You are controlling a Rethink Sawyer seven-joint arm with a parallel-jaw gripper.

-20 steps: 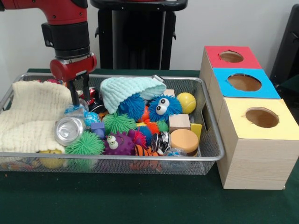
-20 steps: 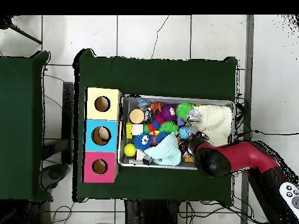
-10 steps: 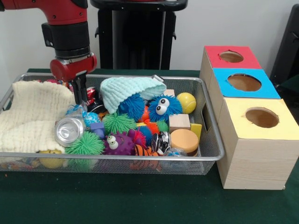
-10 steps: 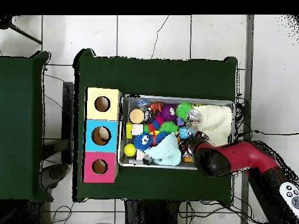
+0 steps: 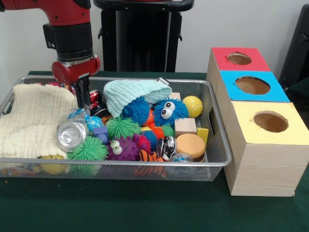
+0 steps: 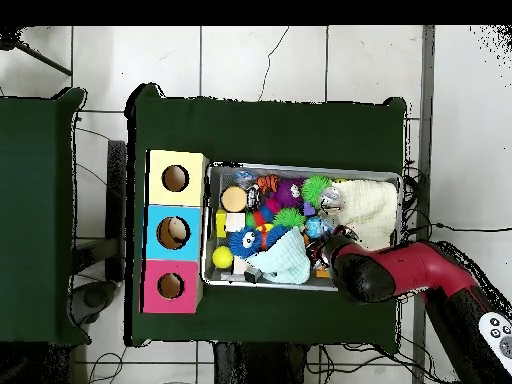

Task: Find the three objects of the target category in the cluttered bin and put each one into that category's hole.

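A wire mesh bin (image 5: 219, 157) is sitting on a green-covered desk (image 5: 145, 208), crowded with toys: spiky rubber balls, a blue furry ball with googly eyes (image 5: 169, 111), a yellow ball (image 5: 192, 106), wooden blocks, a round tan disc (image 5: 190, 145), and a silver can (image 5: 71, 135) lying on its side. A cream knitted cloth (image 5: 34, 118) is covering the bin's left end, and a mint knitted cloth (image 5: 133, 94) is draped at the back. Which category is the target cannot be told.

The red arm's claw (image 5: 83, 99) is hanging just behind the can, beside the cream cloth, its fingers close together and holding nothing that can be seen. The search step appears to be in hand; no object is yet lifted.

Right of the bin, a wooden box is offering red (image 5: 239, 58), blue (image 5: 252, 85) and yellow (image 5: 271, 122) holes. Next, the claw would probably lift whatever it has closed on.
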